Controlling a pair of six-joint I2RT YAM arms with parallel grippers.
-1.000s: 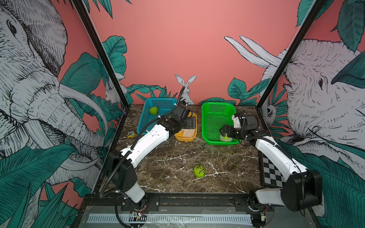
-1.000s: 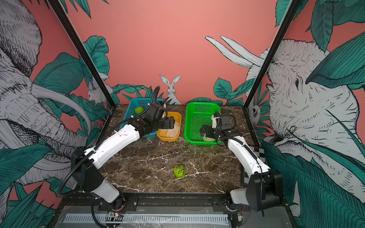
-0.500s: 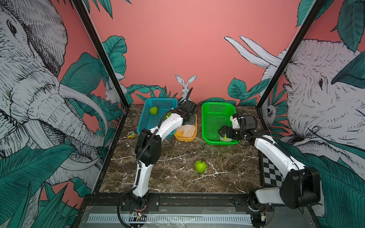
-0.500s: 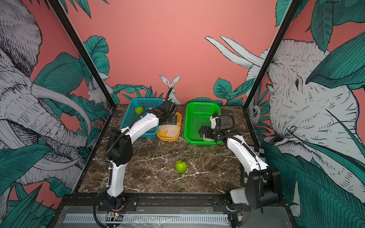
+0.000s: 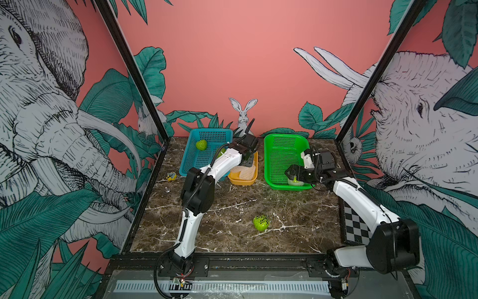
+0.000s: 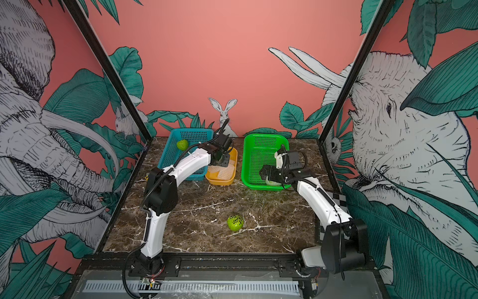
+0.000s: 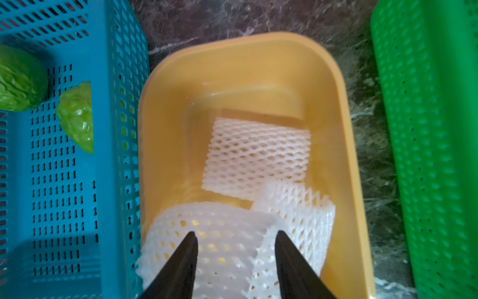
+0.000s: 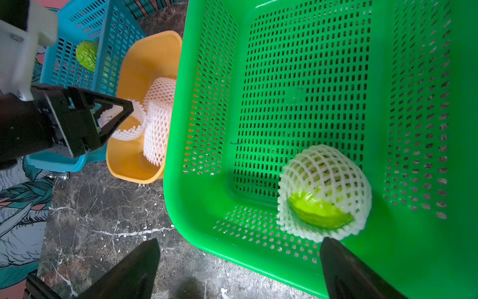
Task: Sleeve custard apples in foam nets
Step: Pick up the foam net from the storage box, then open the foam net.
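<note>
Grabbing net: left gripper (image 7: 234,234) is down in the yellow tub (image 7: 258,41), jaws half apart astride the curled top foam net (image 7: 222,214). No squash shows in the mesh, so I read it as not pinched yet.
Right tool: right gripper (image 8: 240,240) is spread wide and empty over the near rim of the green basket (image 8: 310,77), just beside the sleeved custard apple (image 8: 323,181) lying inside.
Other nets: flat foam net (image 7: 258,155) lies on the tub floor; third foam net (image 7: 305,214) is propped at the tub wall, touching the top one.
Fruit: two bare custard apples (image 7: 75,116) sit in the blue basket (image 7: 77,207). The loose custard apple (image 5: 261,222) is on the marble tabletop (image 5: 232,202), well apart from both arms.
Do it well: pinch one wall at the rim only and lift straight up so the neighbour net stays behind. Keep the tube mouth free for the fruit.
Versus a second back: left elbow has swung up high, jaws are narrower, tool is over the same tub. Right arm, its spread jaws and the loose custard apple are unchanged.
</note>
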